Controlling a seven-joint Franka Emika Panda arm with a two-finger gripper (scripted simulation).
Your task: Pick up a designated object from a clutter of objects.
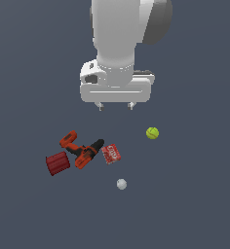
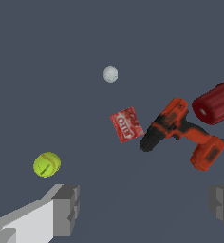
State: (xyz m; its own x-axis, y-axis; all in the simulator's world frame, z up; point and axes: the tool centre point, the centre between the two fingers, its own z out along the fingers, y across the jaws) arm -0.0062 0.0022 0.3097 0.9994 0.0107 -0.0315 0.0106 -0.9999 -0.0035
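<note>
The yellow-green ball (image 1: 152, 133) (image 2: 47, 164) lies alone on the dark floor, toward the exterior view's right. My gripper (image 1: 116, 105) (image 2: 144, 206) hangs open above the floor, up and to the exterior view's left of the ball, holding nothing. Its two fingertips (image 1: 101, 106) are wide apart. The clutter lies below the gripper: an orange-red and black power drill (image 1: 81, 150) (image 2: 180, 133), a dark red ribbed cylinder (image 1: 57, 163) (image 2: 214, 103), a small red box with white print (image 1: 111, 153) (image 2: 126, 124) and a small grey-white ball (image 1: 121, 184) (image 2: 110, 74).
The drill, cylinder and red box sit close together; the cylinder almost touches the drill's base. The grey-white ball lies apart from them, nearer the exterior view's bottom. The floor is a flat dark blue-grey surface with no edges in view.
</note>
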